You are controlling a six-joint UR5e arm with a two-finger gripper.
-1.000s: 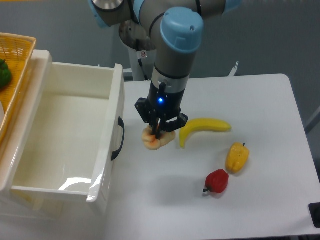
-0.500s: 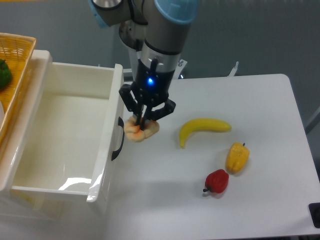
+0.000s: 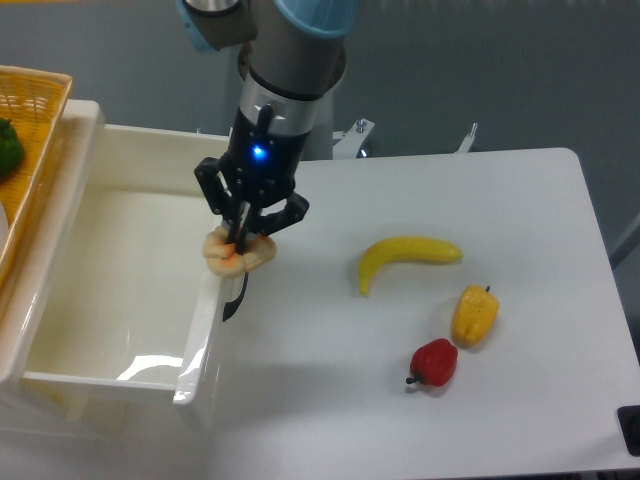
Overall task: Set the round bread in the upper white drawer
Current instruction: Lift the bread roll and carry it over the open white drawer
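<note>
Golden-orange and knotted, the small round bread (image 3: 238,254) hangs pinched in the black two-finger claw (image 3: 243,246), right above the front panel of the glossy white plastic upper drawer (image 3: 120,290). It looks light and soft, so a gentle squeeze across its middle should do; a harder one would probably dent the crust. On the white table (image 3: 420,300) lie a yellow banana (image 3: 405,256), a yellow pepper (image 3: 474,314) and a red pepper (image 3: 434,363).

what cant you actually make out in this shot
- Fixed camera: the hand covers the top of the round bread, so how deep the grip sits is hidden.
- The bread and hand hide part of the front panel and black handle of the upper white drawer.
- The woven basket and a green item in it are cut off by the left edge.
</note>
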